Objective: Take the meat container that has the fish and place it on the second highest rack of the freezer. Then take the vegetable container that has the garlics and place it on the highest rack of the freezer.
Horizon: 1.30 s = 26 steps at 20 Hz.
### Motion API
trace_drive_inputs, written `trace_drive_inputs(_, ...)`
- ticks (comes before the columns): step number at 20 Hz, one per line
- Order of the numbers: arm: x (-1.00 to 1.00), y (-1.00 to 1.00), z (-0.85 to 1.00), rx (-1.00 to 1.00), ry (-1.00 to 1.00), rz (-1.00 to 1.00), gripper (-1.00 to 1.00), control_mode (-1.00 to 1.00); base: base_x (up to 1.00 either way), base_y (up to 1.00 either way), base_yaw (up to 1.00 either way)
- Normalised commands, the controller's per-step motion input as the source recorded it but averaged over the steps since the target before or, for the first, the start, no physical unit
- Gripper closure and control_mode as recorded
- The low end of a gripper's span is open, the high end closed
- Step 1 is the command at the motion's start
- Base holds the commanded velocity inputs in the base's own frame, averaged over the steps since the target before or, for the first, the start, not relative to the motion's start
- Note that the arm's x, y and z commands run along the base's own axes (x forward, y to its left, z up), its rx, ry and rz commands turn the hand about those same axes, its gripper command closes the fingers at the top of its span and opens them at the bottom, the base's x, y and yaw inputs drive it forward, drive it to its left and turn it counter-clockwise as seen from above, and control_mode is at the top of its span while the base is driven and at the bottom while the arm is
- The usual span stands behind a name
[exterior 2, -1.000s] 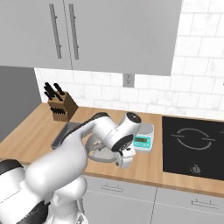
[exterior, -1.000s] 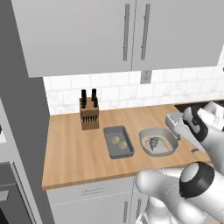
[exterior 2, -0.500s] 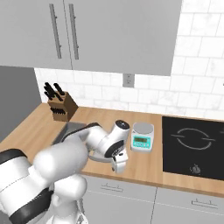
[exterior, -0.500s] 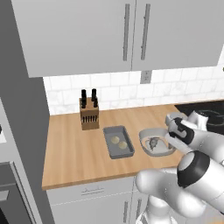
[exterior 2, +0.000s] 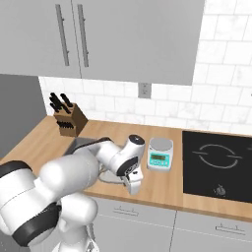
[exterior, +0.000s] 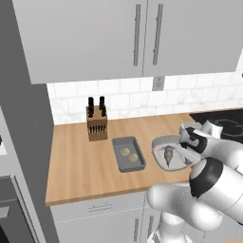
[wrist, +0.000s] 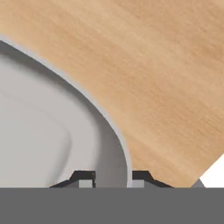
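The meat container [exterior: 159, 142] is a pale rounded dish on the wooden counter, with the small grey fish [exterior: 169, 154] lying in it. My gripper [exterior: 189, 157] points down at the dish's right rim. In the hand view the gripper [wrist: 113, 178] is shut on that rim, the meat container [wrist: 39, 131] spreading left, one fingertip inside the wall and one outside. From the right base view the gripper [exterior 2: 134, 187] sits at the counter's front, against the meat container [exterior 2: 109, 176]. Left of the dish stands the dark vegetable container [exterior: 117, 144] holding two garlics [exterior: 125, 152]. The freezer is out of view.
A knife block [exterior: 97, 124] stands against the tiled wall behind the trays. A kitchen scale [exterior 2: 160, 153] and a black cooktop [exterior 2: 216, 165] lie to the right. Upper cabinets [exterior: 142, 38] hang overhead. A tall grey panel [exterior: 21, 123] bounds the counter's left end.
The hand came down onto the right rim of the dish, and the jaws went from wide open to shut on that rim. The dish has tilted, its gripped side lifting a little; the tray has not moved.
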Motion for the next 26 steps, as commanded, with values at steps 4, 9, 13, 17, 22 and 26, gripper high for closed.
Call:
trace_drive_inputs(4,-0.17,0.15,0.32,0.00,-0.09,-0.01,1.00,-1.00,0.00,0.00,0.00)
trace_drive_inputs(9,-0.50,0.40,0.99,0.00,-0.26,-0.03,1.00,-1.00,0.00,0.00,0.00)
trace_drive_inputs(13,-0.47,0.82,1.00,0.00,-0.23,0.00,1.00,-1.00,0.00,0.00,0.00)
trace_drive_inputs(17,-0.48,0.99,1.00,0.00,-0.21,-0.03,1.00,-1.00,0.00,0.00,0.00)
trace_drive_inputs(22,-0.52,0.95,0.92,0.00,-0.08,-0.01,1.00,-1.00,0.00,0.00,0.00)
trace_drive_inputs(26,-0.47,0.39,0.01,-0.03,-0.07,0.05,1.00,1.00,-0.50,0.36,0.11)
